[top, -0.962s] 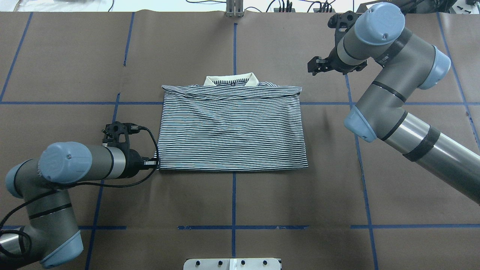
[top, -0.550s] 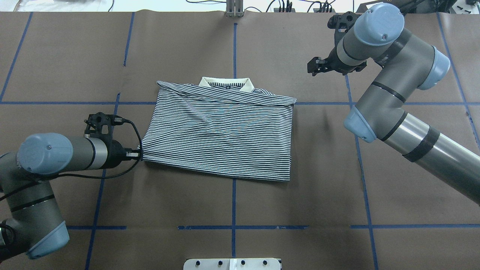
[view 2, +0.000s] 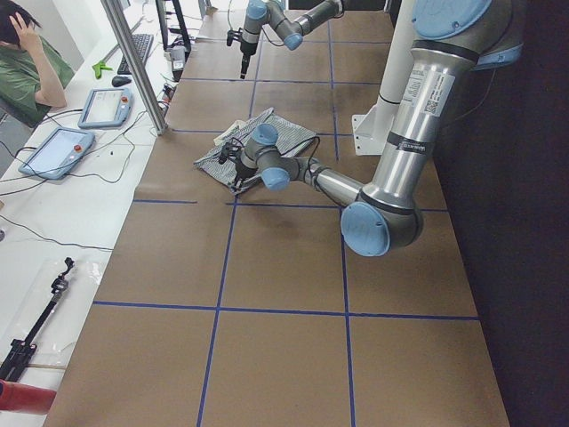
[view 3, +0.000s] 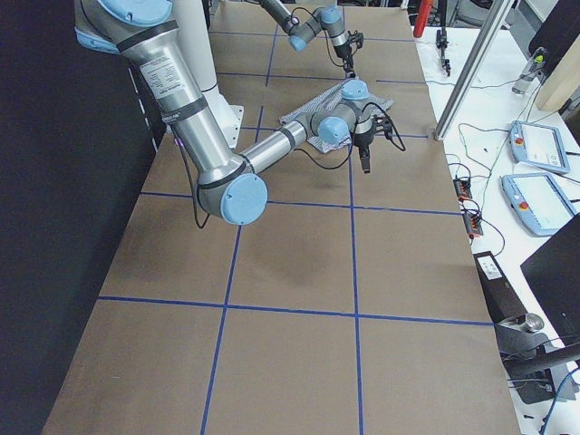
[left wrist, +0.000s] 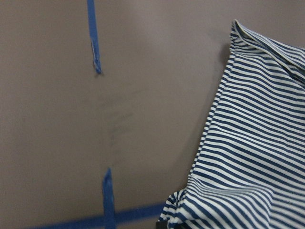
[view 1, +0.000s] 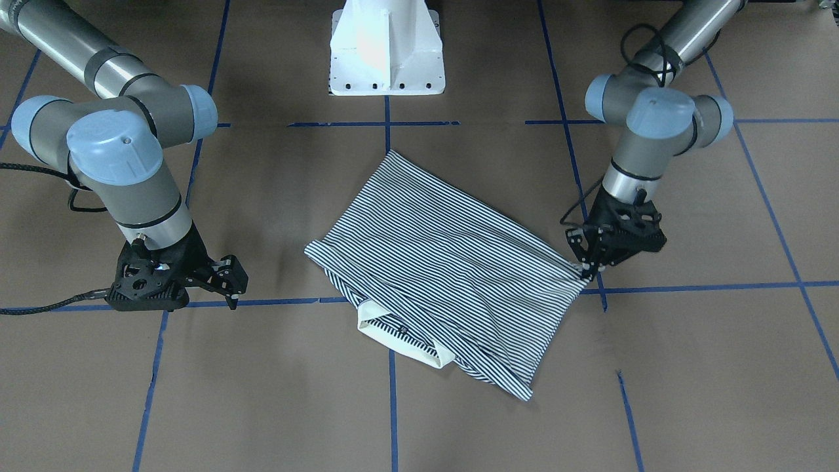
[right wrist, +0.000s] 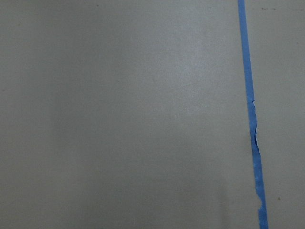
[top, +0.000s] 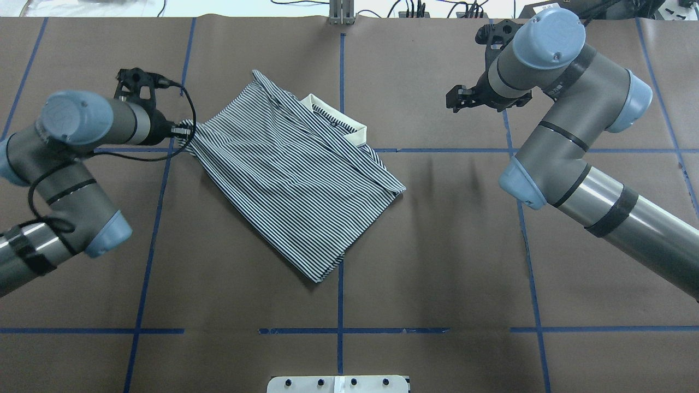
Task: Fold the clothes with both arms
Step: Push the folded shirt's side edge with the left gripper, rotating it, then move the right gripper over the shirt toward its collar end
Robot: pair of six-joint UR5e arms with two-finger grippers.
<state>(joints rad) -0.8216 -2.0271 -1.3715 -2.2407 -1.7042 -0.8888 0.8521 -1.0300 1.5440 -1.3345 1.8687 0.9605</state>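
The folded polo shirt (top: 297,180) lies diagonally on the brown surface (top: 437,262), left of centre, its far left corner grasped by the left end effector (top: 187,131), while the right end effector (top: 454,101) hangs released, well apart at far right.

Polo shirt (top: 295,180): soft matt knit cloth, lightly creased; collar (top: 352,134) at its 1 o'clock edge plain cream cloth.
Table (top: 464,262): smooth matt brown paper, blue tape (top: 340,305) lines.
Arms (top: 568,131): brushed grey metal, dull sheen; smooth blue plastic caps (top: 546,33).
Left hand (top: 188,131), right hand (top: 454,101): matt black.
Pedestal (view 1: 387,39): smooth white, faint gloss.
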